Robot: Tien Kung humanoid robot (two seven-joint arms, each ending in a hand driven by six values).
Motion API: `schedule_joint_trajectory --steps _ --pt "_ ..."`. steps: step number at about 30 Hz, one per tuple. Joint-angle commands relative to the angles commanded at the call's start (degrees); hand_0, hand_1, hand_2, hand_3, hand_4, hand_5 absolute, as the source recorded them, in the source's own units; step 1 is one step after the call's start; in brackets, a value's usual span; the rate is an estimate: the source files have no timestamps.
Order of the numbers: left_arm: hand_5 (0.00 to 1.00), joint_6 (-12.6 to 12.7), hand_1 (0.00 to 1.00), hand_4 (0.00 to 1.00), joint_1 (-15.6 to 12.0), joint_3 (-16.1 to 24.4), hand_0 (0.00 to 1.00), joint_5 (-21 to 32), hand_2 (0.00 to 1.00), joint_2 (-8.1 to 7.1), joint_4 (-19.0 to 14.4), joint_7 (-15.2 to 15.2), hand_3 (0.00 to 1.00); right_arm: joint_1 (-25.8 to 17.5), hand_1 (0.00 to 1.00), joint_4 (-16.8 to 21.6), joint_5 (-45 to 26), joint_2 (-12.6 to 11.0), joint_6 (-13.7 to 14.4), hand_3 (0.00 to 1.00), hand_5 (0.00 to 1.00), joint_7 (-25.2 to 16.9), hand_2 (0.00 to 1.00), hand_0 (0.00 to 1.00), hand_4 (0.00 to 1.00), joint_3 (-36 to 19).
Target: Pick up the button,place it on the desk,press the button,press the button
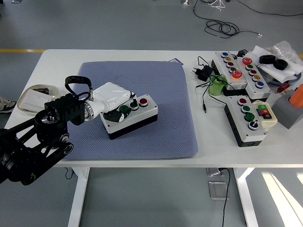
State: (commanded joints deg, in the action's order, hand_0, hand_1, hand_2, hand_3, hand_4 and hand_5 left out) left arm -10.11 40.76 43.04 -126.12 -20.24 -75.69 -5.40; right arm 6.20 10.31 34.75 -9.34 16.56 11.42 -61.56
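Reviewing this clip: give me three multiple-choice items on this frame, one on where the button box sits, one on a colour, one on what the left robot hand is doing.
1. Where does the button box sit?
A. on the blue mat
B. on bare table by the cables
C. on the floor

2. What colour is the box's rightmost button?
A. yellow
B. red
C. blue

3. What is the left robot hand doing?
A. hanging off the table
B. resting over the box's left end by the green button
C. holding the green roll

Answers: 1 A, the mat lies under it; 2 B, the cap is red; 3 B, its white shell overlaps that end.
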Motion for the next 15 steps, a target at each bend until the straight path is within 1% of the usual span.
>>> schedule_joint_trajectory --steps 3,7,11,12,15 --pt "0.206 0.14 0.09 0.503 0.65 0.26 0.039 0.18 0.117 0.13 -0.94 -0.03 0.691 0.1 0.797 0.0 -0.02 -0.02 -0.02 0.751 0.479 -0.02 0.817 0.787 0.412 -0.03" --pt "0.206 0.02 0.09 0.503 1.44 -0.21 0.039 0.56 0.117 0.49 -0.89 -0.05 0.691 0.27 0.797 0.0 0.0 -0.07 -0.07 0.751 0.479 -0.05 0.817 0.787 0.412 -0.09" --pt "0.205 -0.09 0.089 0.504 2.15 -1.02 0.039 1.1 0.117 1.19 -0.07 -0.01 0.692 0.53 0.797 0.0 0.27 -0.09 -0.06 0.751 0.479 -0.01 0.817 0.787 0.412 -0.35" --pt "0.205 -0.02 0.089 0.504 2.3 -1.08 0.039 1.24 0.117 1.56 0.56 0.06 0.692 0.59 0.797 0.0 0.22 -0.09 -0.04 0.751 0.479 -0.03 0.817 0.787 0.412 -0.39" --pt "0.214 0.04 0.09 0.505 2.43 -1.1 0.039 1.35 0.119 1.88 1.34 0.11 0.691 0.66 0.797 0.0 0.27 -0.1 -0.01 0.751 0.479 -0.03 0.817 0.787 0.412 -0.49"
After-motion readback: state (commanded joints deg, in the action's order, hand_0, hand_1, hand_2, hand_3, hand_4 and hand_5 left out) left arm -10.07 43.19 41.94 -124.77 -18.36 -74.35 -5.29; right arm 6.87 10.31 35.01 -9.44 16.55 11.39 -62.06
